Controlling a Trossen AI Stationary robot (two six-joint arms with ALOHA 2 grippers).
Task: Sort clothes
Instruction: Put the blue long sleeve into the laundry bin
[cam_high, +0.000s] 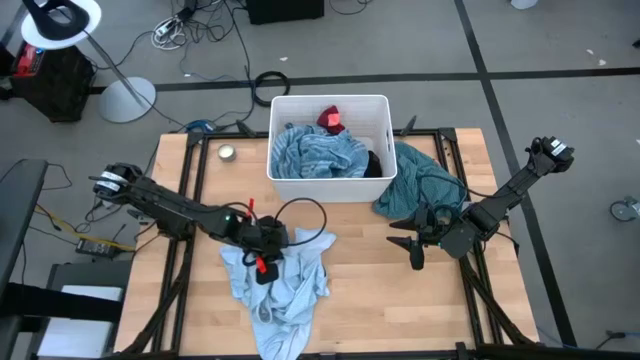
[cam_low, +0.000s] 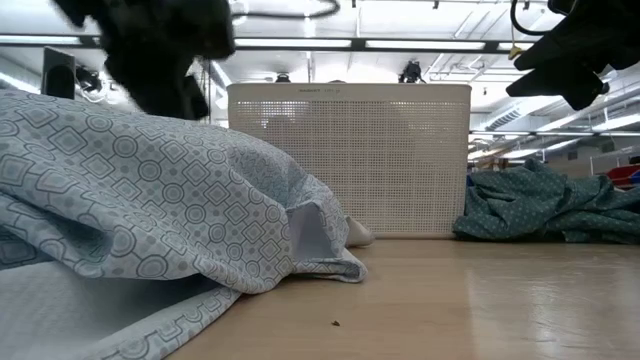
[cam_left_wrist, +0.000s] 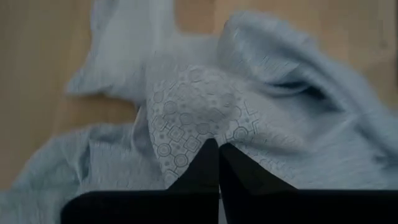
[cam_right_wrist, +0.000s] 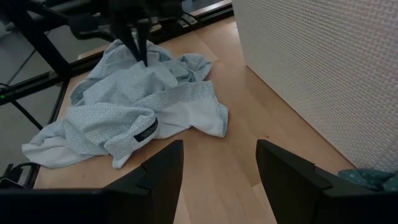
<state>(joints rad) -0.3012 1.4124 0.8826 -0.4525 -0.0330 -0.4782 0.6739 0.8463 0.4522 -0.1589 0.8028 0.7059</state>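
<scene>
A light blue patterned shirt (cam_high: 285, 290) lies crumpled on the near-left part of the wooden table, one of the clothes. My left gripper (cam_high: 265, 262) stands over its far part, shut on the cloth. My right gripper (cam_right_wrist: 221, 180) hovers open above bare table at the right, pointing toward the shirt (cam_right_wrist: 130, 106) and touching nothing. A teal garment (cam_high: 420, 185) lies heaped against the right side of the white bin (cam_high: 330, 97). The bin holds a blue-grey garment (cam_high: 315, 155), a small red one (cam_high: 332, 118) and a black one (cam_high: 375, 165). My left gripper pinches a raised fold of the shirt's patterned cloth (cam_left_wrist: 205, 127) between its two fingers, which come from above and slant down (cam_right_wrist: 142, 53). How many layers are caught I cannot tell. The rest of the shirt lies slack on the table.
The white bin (cam_low: 350, 160) stands at the table's far middle. A small round metal object (cam_high: 227, 152) lies at the far left of the table. Bare wood shows between the shirt and the teal garment (cam_low: 540, 210).
</scene>
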